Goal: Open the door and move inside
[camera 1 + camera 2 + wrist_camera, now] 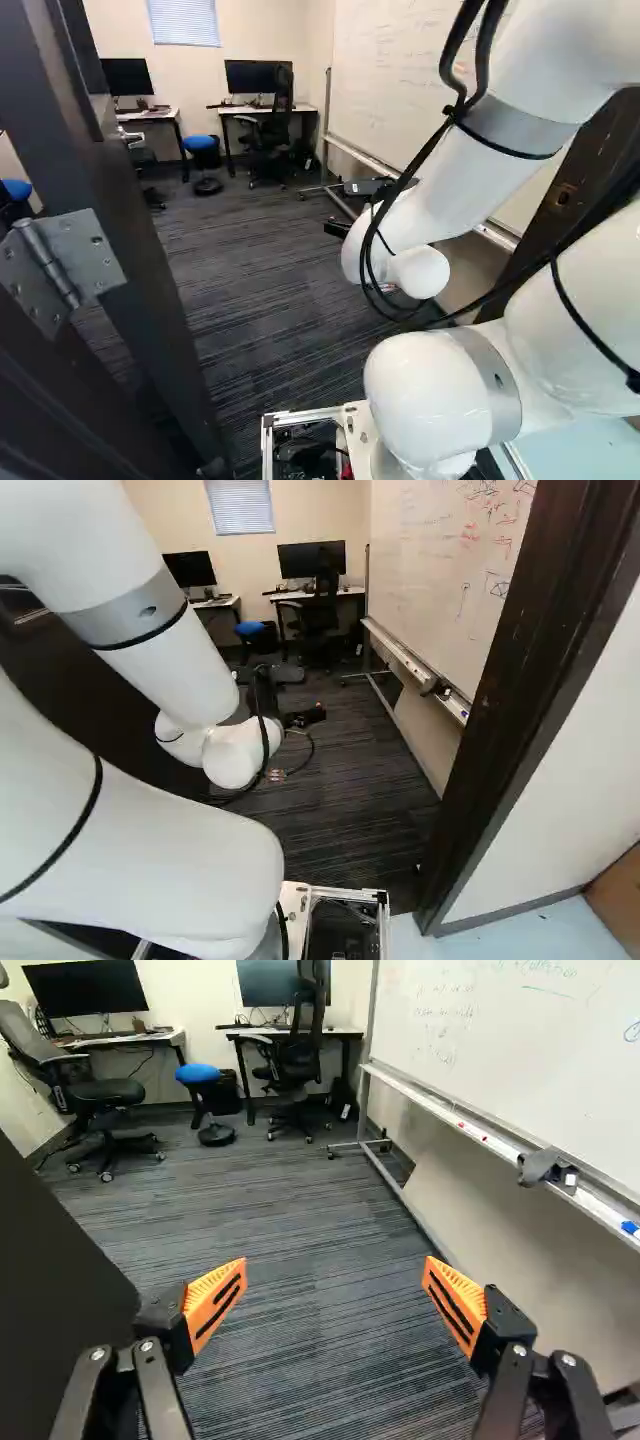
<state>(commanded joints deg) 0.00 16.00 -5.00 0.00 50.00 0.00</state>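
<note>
- Gripper first: it's wide open, orange pads well apart, nothing between them. Ahead of and below it is just dark striped carpet.
- The door is already open, standing on the hand's left side. Its dark panel comes in close beside the fingers in the wrist view, but the pads aren't touching it. There's a silver handle on it too.
- The big metal hinge is behind the hand and over to its left, and the dark door frame is behind it on the right.
- Whiteboard runs along the hand's right side, scribbles and all. Its tray has some dark thing sitting on it, can't tell what, plus red and blue bits.
- Further out ahead, a bit left of the hand: blue-topped stool, with a dark office chair further left.
- Farthest ahead: two desks with monitors, another black chair at the right-hand one, and a window blind on the back wall.
</note>
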